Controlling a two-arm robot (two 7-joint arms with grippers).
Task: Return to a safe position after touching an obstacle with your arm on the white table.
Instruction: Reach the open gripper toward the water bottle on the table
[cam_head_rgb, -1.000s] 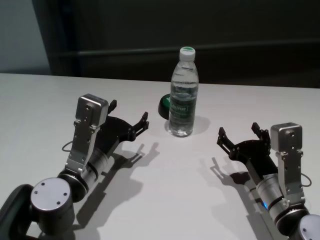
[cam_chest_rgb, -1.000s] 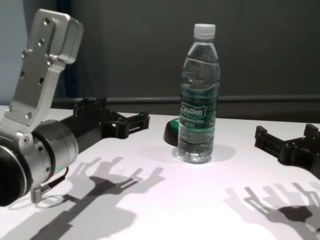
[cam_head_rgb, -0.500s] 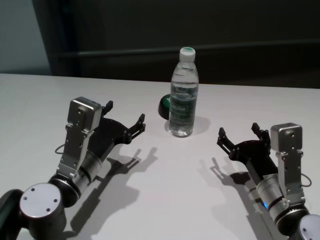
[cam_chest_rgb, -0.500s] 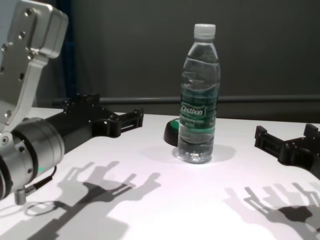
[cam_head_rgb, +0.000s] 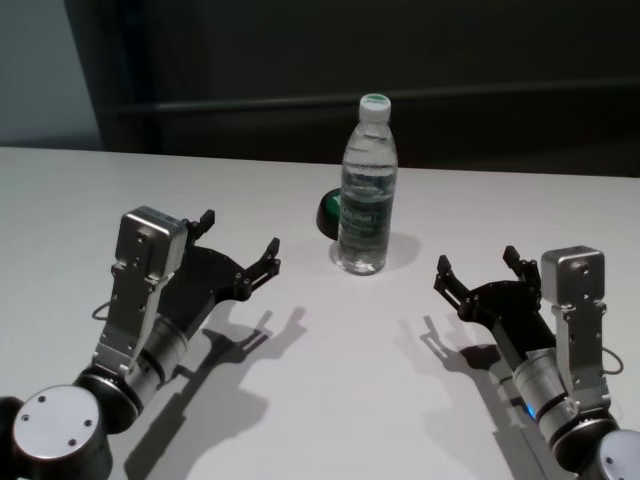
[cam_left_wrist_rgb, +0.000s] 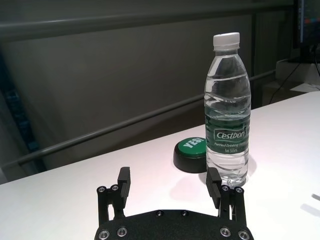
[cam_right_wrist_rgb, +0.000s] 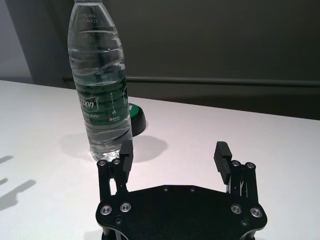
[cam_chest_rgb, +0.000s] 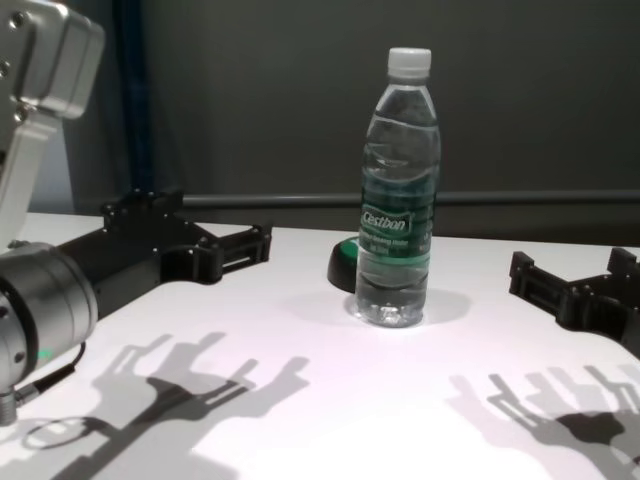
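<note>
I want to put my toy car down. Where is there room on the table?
The white table is bare between the open left gripper and open right gripper, in front of the water bottle. It is crowded behind the bottle, where a green button sits.

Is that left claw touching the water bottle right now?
Apart. In the head view, bare white table shows between the open left gripper and the water bottle; the chest view shows the same gap.
</note>
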